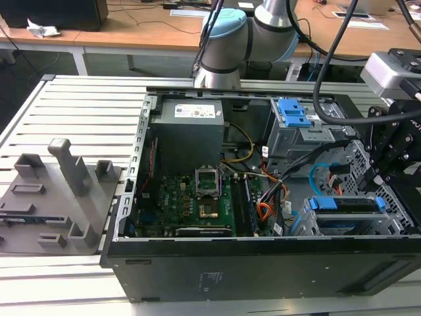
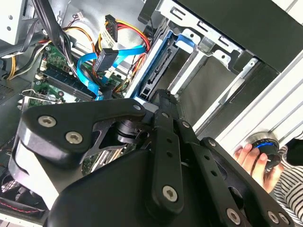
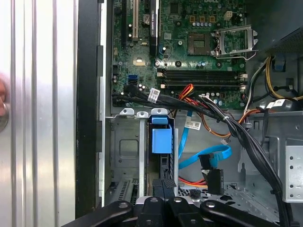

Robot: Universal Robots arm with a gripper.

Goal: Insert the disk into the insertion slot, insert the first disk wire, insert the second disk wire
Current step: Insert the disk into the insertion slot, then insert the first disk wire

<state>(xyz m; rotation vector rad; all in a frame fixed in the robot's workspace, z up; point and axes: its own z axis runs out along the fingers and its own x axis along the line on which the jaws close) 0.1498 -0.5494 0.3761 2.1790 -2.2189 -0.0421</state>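
**Seat the disk square, keep the loose plugs clear**

Your black gripper (image 3: 163, 188) sits at the exposed end of the disk (image 3: 161, 140), a silver hard drive clipped in a bright blue plastic carrier frame. The gripper is pressed together, not pinching the disk.

The disk stands on edge inside the insertion slot (image 3: 124, 153). This is the grey perforated sheet-metal cage in the corner of the open black computer case (image 1: 263, 263), at the exterior view's right and against the case's near wall. With the blue carrier lying between the cage walls, I judge the disk to be most of the way home.

To do this step well, push straight along the cage walls and do not let the carrier tilt. If it binds, ease off rather than force it. Aim for the carrier to end level with the cage's open face.

Two cables hang free just beside the cage, between it and the green motherboard (image 3: 189, 52):
- **The first disk wire** (image 2: 110, 23) is a bundle of thin orange, red and black wires with a small black plug.
- **The second disk wire** (image 2: 90, 62) is a glossy light-blue looping cable with a dark plug.

Neither looks plugged into the disk. See that neither gets pinched between disk and cage.

A hand (image 2: 248, 158) rests on a round blue-ringed knob (image 2: 264, 145) on the slatted metal table (image 1: 79, 99) beside the case.
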